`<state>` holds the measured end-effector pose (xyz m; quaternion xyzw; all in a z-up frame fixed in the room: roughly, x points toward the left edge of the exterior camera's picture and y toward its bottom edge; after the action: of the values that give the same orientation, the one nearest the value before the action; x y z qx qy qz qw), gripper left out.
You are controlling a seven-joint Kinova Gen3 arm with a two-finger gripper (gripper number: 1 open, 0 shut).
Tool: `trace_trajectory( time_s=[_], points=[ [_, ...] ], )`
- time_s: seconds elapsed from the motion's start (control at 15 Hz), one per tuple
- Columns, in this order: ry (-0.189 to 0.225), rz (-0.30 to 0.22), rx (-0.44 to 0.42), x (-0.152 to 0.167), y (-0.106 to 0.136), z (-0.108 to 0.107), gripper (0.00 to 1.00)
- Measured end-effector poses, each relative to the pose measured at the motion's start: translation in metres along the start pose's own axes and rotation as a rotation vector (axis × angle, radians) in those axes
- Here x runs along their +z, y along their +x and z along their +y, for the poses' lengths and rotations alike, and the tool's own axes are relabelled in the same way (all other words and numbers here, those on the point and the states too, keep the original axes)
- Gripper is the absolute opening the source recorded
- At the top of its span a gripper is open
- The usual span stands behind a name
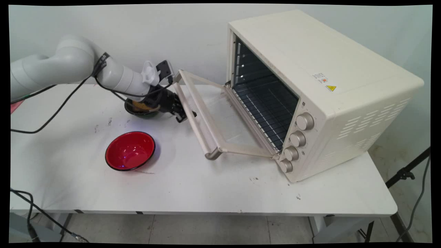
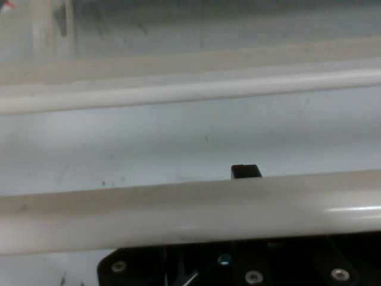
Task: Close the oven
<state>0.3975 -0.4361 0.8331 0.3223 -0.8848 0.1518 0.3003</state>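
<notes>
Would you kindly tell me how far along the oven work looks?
Done: the oven door hangs open, its rack bare. In hand: the gripper sits at the door's handle. Left, perhaps: the red bowl and a dark bowl stand on the table.

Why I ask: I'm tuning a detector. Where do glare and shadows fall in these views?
Main view: soft shadow on the table right of the red bowl, small glints inside the oven. Hand view: a bright streak along the door handle, at its right end.
</notes>
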Motion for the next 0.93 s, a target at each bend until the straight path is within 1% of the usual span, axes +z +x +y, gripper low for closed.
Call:
trace_trajectory(
  time_s=[0.2,0.67,0.93],
  points=[
    [0.010,0.019,-0.011,-0.004,0.014,0.000,0.00],
    [0.031,0.078,-0.048,-0.013,0.057,-0.004,0.00],
    [0.036,0.096,-0.059,-0.019,0.070,-0.007,0.00]
  ],
)
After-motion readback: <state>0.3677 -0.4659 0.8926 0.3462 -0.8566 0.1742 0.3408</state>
